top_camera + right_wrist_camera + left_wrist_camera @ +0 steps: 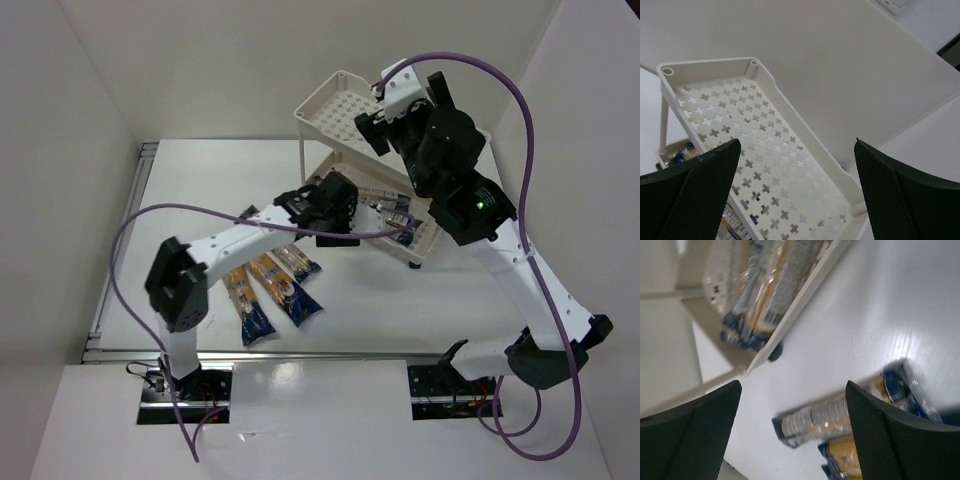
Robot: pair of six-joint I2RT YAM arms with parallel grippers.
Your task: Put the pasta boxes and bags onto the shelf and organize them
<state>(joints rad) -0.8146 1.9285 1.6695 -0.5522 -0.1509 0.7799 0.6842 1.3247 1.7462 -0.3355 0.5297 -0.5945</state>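
Top external view: the shelf (318, 118) stands toward the far right corner of the worktop (200, 180), and both arms reach toward it.
On the worktop: three loose packets (270, 290) of spaghetti lie fanned side by side toward the middle of the near edge, clear of the shelf.
On the shelf: the shelved packets (392, 212) lie lengthwise in the lower tray (805, 285). The left wrist view is blurred, so their number cannot be told.
Upper level: the top tray (765, 80) has cross-shaped holes and a raised rim.
Left arm: the left fingers (695, 430) are spread wide with nothing between them. They hover over the worktop between the loose packets and the lower tray, near a dark wheel (775, 351).
Right arm: the right fingers (690, 185) are also spread apart and unloaded, and they hang above the top tray.
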